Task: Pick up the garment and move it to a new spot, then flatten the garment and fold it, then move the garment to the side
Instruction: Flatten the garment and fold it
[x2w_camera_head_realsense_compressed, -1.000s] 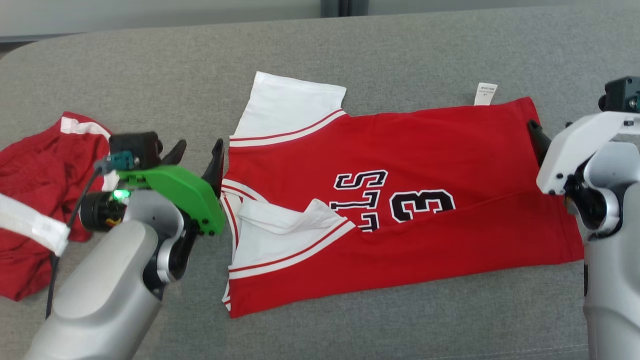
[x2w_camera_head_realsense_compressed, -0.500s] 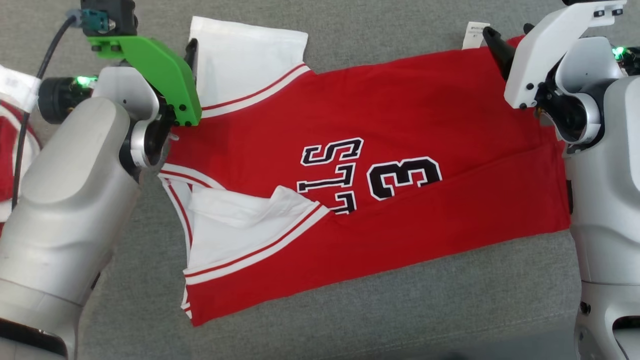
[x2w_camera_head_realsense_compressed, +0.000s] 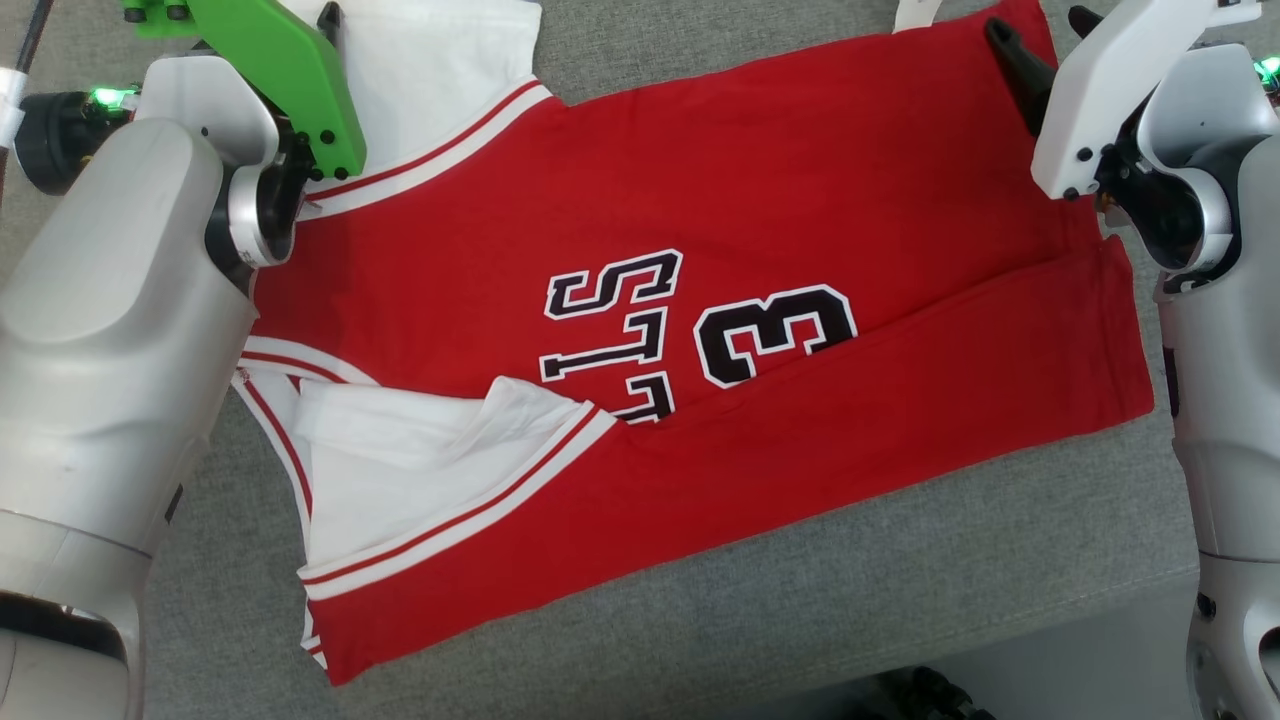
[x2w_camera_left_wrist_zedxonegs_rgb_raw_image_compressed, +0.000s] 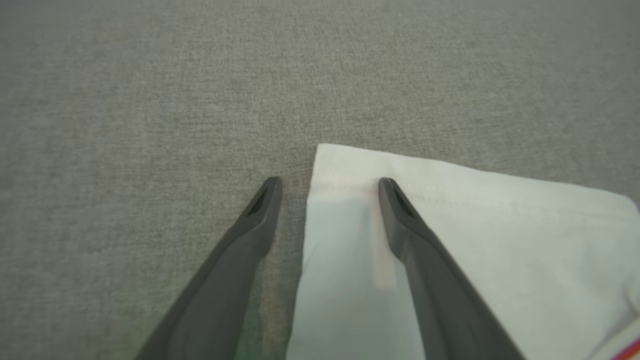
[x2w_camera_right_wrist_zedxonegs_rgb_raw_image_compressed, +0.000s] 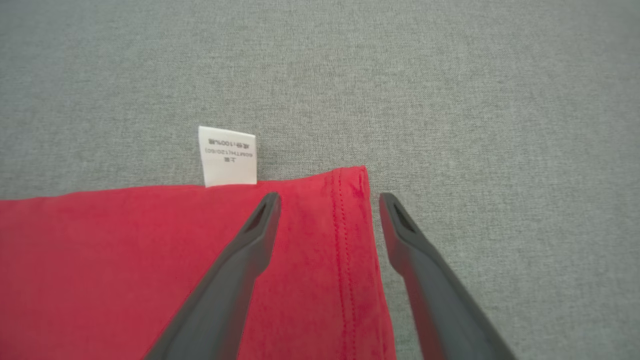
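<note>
The garment is a red jersey with white sleeves and black lettering, lying spread on the grey surface with its near edge folded over. My left gripper is open at the far left, straddling the corner of the white sleeve: one finger over the cloth, the other over bare surface. My right gripper is open at the far right, straddling the red hem corner beside a white label. Neither holds anything.
The grey upholstered surface carries the jersey, and its front edge runs along the lower right of the head view. A dark object shows just below that edge. Bare grey fabric lies beyond both grippers in the wrist views.
The head camera has dipped, shifting the whole picture. Against the jersey, my left gripper went from the neckline to the far sleeve corner, my right along the hem to the far corner. Both stayed open.
</note>
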